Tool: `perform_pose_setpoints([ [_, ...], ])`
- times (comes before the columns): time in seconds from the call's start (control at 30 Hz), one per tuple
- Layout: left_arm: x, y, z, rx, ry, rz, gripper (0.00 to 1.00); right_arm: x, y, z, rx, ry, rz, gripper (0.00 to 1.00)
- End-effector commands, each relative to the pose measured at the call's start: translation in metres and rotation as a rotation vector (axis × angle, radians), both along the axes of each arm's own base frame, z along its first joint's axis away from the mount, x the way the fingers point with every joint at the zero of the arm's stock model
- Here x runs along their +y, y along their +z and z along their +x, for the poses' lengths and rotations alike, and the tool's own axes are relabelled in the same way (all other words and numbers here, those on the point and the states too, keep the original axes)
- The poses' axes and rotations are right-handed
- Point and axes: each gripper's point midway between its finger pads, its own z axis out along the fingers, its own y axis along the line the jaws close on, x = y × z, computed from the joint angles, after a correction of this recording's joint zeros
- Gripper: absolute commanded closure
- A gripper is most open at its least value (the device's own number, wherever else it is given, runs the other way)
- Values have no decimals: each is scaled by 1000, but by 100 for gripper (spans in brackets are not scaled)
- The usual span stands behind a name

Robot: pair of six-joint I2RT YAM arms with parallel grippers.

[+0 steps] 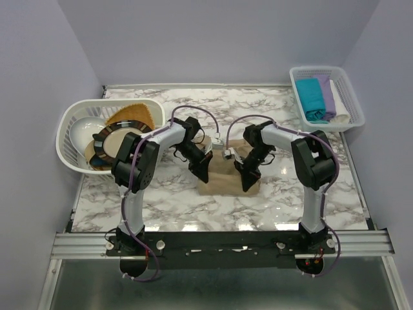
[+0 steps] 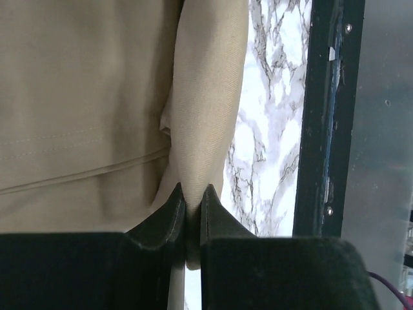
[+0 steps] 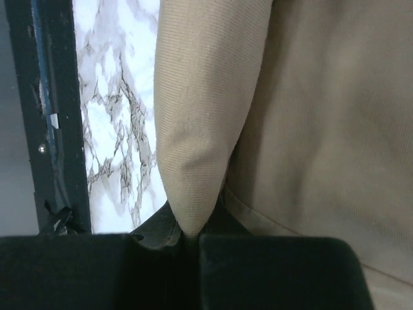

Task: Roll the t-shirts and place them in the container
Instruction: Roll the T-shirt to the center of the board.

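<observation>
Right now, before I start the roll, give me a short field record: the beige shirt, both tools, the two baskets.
beige t-shirt: folded, lying on marble table between the arms
left tool: shut on a fold of the beige t-shirt
right tool: shut on a fold of the beige t-shirt
right basket: holds teal t-shirt, lilac t-shirt
left basket: holds dark-rimmed plate

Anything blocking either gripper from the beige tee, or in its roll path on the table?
Nothing visible. The left gripper and right gripper each have jaws shut on a fold of the beige t-shirt at its near edge. The left basket and right basket sit at the sides of the table, apart from the shirt.
</observation>
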Motion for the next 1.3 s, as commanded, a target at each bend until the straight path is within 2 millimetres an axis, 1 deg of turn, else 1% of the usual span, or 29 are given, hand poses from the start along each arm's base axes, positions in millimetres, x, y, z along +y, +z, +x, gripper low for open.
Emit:
perform_pose_setpoints([
  [0.0, 4, -9, 22, 38, 80, 36, 95, -10, -5, -8, 131, 26, -38, 91],
  [0.1, 4, -15, 29, 47, 99, 66, 89, -12, -12, -5, 168, 13, -53, 89],
  [0.13, 4, -17, 33, 40, 110, 74, 83, -11, -12, -2, 173, 5, -55, 89],
  [0.2, 9, -21, 38, 34, 152, 112, 76, -13, -17, 2, 200, -11, -66, 88],
  [0.23, 10, -21, 45, 1, 170, 109, 67, -11, -13, 7, 211, -16, -62, 88],
  [0.27, 14, -18, 48, -33, 189, 119, 60, -10, -12, 9, 232, -31, -58, 87],
  [0.33, 17, -10, 60, -93, 236, 104, 54, -10, -16, 7, 303, -47, -92, 85],
  [0.4, 23, 6, 63, -187, 251, 102, 53, -6, -15, 17, 321, -60, -106, 84],
  [0.43, 22, 14, 68, -242, 257, 84, 49, -7, -20, 14, 379, -79, -140, 83],
  [0.47, 23, 30, 64, -305, 260, 60, 47, -6, -20, 15, 393, -84, -147, 83],
  [0.5, 26, 37, 64, -363, 266, 61, 46, -5, -21, 20, 388, -91, -149, 82],
  [0.53, 23, 45, 72, -456, 270, 42, 42, -4, -23, 19, 408, -104, -168, 82],
  [0.57, 21, 53, 57, -525, 253, 32, 41, -4, -25, 19, 413, -109, -176, 81],
  [0.6, 20, 56, 54, -583, 249, 27, 39, -4, -26, 22, 412, -115, -184, 81],
  [0.63, 18, 60, 60, -695, 256, 39, 35, -3, -26, 23, 422, -131, -196, 80],
  [0.67, 11, 57, 38, -747, 219, 42, 34, -4, -29, 23, 435, -138, -208, 80],
  [0.7, 9, 54, 32, -803, 217, 58, 31, -3, -30, 23, 440, -143, -215, 80],
  [0.73, 5, 59, 38, -899, 241, 47, 28, -3, -30, 25, 445, -156, -223, 80],
  [0.77, 13, 44, 22, -925, 234, 61, 28, -2, -31, 25, 450, -159, -228, 80],
  [0.8, 0, 40, 6, -967, 196, 31, 27, -3, -31, 26, 452, -164, -229, 80],
  [0.83, -10, 49, 9, -1055, 232, -26, 26, -3, -31, 26, 452, -164, -230, 80],
  [0.87, 3, 32, 5, -1117, 259, 37, 25, -2, -31, 26, 453, -167, -231, 80],
  [0.9, -4, 29, -5, -1154, 240, 17, 25, -2, -32, 26, 456, -170, -235, 79],
  [0.93, -10, 39, 0, -1213, 297, -26, 25, -3, -31, 26, 458, -173, -236, 80],
  [0.97, 0, 28, -1, -1228, 324, 2, 22, -3, -32, 26, 459, -172, -234, 79],
  [1.03, -4, 33, -3, -1289, 333, -41, 20, -3, -32, 26, 458, -171, -233, 79],
  [1.07, 2, 21, -7, -1310, 297, -24, 20, -2, -31, 26, 457, -172, -231, 79],
  [1.13, 1, 22, -7, -1375, 256, -37, 20, -2, -31, 26, 457, -172, -231, 80],
  [1.27, 1, 7, -10, -1403, 176, -19, 20, -2, -32, 26, 459, -173, -233, 79],
])
